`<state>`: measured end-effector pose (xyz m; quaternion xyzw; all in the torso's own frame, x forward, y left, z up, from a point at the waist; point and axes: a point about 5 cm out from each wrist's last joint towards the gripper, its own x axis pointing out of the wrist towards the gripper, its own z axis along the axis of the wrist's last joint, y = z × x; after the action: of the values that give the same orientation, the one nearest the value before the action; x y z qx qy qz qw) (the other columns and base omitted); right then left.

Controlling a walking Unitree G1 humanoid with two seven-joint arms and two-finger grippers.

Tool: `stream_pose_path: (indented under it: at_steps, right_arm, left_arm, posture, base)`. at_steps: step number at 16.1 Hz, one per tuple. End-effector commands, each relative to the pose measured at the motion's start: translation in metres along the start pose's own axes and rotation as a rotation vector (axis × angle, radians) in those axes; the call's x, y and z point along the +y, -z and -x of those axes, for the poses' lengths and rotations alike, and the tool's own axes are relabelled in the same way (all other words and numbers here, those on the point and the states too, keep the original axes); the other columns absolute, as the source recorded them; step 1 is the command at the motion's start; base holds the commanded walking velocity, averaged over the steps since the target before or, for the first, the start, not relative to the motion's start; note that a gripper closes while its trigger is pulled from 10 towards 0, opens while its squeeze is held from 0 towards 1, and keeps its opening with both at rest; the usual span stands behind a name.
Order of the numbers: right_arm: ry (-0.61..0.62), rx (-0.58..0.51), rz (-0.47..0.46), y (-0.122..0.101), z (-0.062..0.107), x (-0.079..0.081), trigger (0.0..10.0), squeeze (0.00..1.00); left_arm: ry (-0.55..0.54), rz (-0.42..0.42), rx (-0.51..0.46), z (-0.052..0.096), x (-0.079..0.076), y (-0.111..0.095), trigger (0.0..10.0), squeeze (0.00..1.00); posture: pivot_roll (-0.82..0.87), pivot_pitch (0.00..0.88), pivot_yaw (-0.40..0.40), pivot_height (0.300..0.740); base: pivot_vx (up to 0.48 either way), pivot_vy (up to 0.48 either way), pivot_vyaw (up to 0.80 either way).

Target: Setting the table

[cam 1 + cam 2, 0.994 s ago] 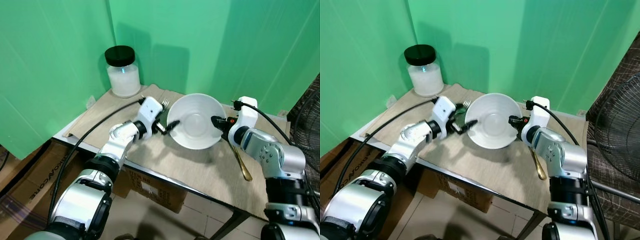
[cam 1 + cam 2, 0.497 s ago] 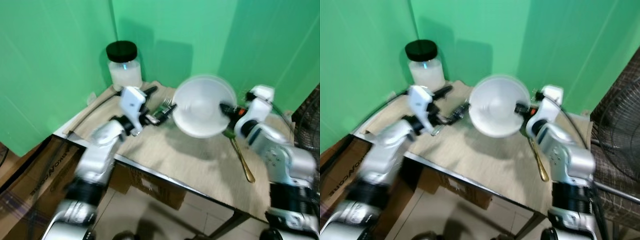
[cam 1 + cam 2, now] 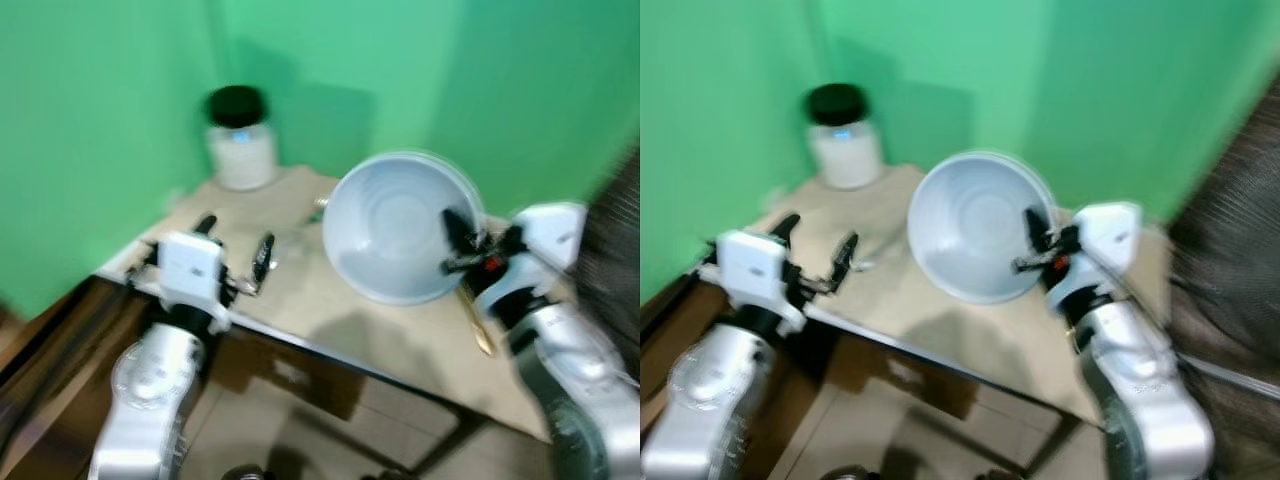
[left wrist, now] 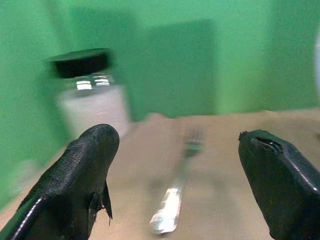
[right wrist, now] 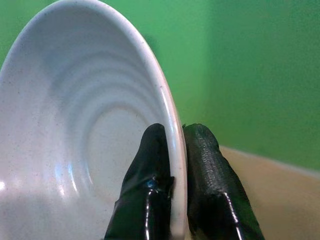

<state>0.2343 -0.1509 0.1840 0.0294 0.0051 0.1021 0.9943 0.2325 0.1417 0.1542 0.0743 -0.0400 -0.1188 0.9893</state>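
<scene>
The right gripper [image 5: 172, 172] is closed on the rim of the bowl [image 5: 85, 130]: one black finger presses the inside wall and the other presses the outside, with the thin edge between them. The bowl is white with very small dark specks, and its inner wall has soft round rings that go down to a flat bottom. The glaze shines a little. In the head views the bowl [image 3: 395, 240] is lifted above the table [image 3: 300, 290] and tilted, so that its open side faces the camera; the right gripper [image 3: 452, 240] holds it at the rim on the robot's right side.

The left gripper [image 4: 175, 165] is wide open and holds nothing. Its two fingers [image 4: 85, 165] stand far apart, and between them, farther on the table, lies a fork [image 4: 175, 200] with its prongs pointing away from the gripper. In the head view the left gripper [image 3: 235, 255] is over the near left edge of the table, well apart from the bowl.

A jar [image 3: 238, 140] with a black lid and white content stands at the far left corner of the table, near the green wall [image 3: 120, 80]. A golden spoon [image 3: 478, 330] lies on the table under the right arm. The head views are blurred.
</scene>
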Motion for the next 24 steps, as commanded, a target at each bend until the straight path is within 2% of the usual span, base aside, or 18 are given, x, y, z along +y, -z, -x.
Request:
stream_pose_path:
  at_steps: [1,3,5,7,11,18,21,22,24]
  right_arm:
    - [0.048,-0.064,0.014,-0.010,-0.001,-0.003,10.0,0.00]
    - [0.040,-0.149,0.067,-0.020,-0.013,0.006,10.0,0.00]
    - [0.053,-0.147,0.070,-0.021,-0.016,0.006,10.0,0.00]
    - [0.064,-0.128,0.070,-0.019,-0.016,0.004,10.0,0.00]
    - [0.090,-0.092,0.071,-0.012,-0.021,0.003,10.0,0.00]
    - [0.045,-0.027,0.078,-0.009,-0.016,0.006,10.0,0.00]
    - [0.063,-0.026,0.084,-0.009,-0.017,0.004,10.0,0.00]
    - [0.075,-0.037,0.060,-0.011,-0.018,0.005,10.0,0.00]
    - [0.111,-0.071,0.065,-0.017,-0.016,0.005,10.0,0.00]
  left_arm:
    - [-0.012,-0.027,-0.005,0.000,-0.002,-0.004,10.0,0.00]
    - [-0.048,-0.032,-0.028,-0.004,0.002,-0.014,10.0,0.00]
    - [-0.098,-0.014,-0.045,-0.003,0.006,-0.020,10.0,0.00]
    - [-0.154,-0.001,-0.020,0.003,0.011,-0.016,10.0,0.00]
    - [-0.168,0.011,-0.002,0.005,0.012,-0.017,10.0,0.00]
    - [-0.159,0.002,0.010,0.010,0.010,-0.019,10.0,0.00]
    - [-0.158,-0.020,-0.001,0.011,0.011,-0.020,10.0,0.00]
    - [-0.165,-0.036,-0.007,0.008,0.012,-0.019,10.0,0.00]
    - [-0.137,-0.032,-0.016,0.004,0.009,-0.021,10.0,0.00]
  posture:
    - [0.01,0.000,0.000,0.740]
    - [0.01,0.000,0.003,0.740]
    - [0.04,0.000,-0.029,0.740]
    - [0.04,0.000,-0.040,0.740]
    - [0.05,0.000,-0.045,0.740]
    - [0.06,0.000,-0.061,0.740]
    - [0.06,0.000,-0.061,0.740]
    - [0.05,0.000,-0.032,0.740]
    - [0.04,0.000,-0.030,0.740]
  base:
    - [0.000,0.000,-0.80]
    - [0.000,0.000,-0.80]
    - [0.000,0.000,-0.80]
    - [0.000,0.000,-0.80]
    - [0.000,0.000,-0.80]
    - [0.000,0.000,-0.80]
    - [0.000,0.000,-0.80]
    - [0.000,0.000,-0.80]
    - [0.000,0.000,-0.80]
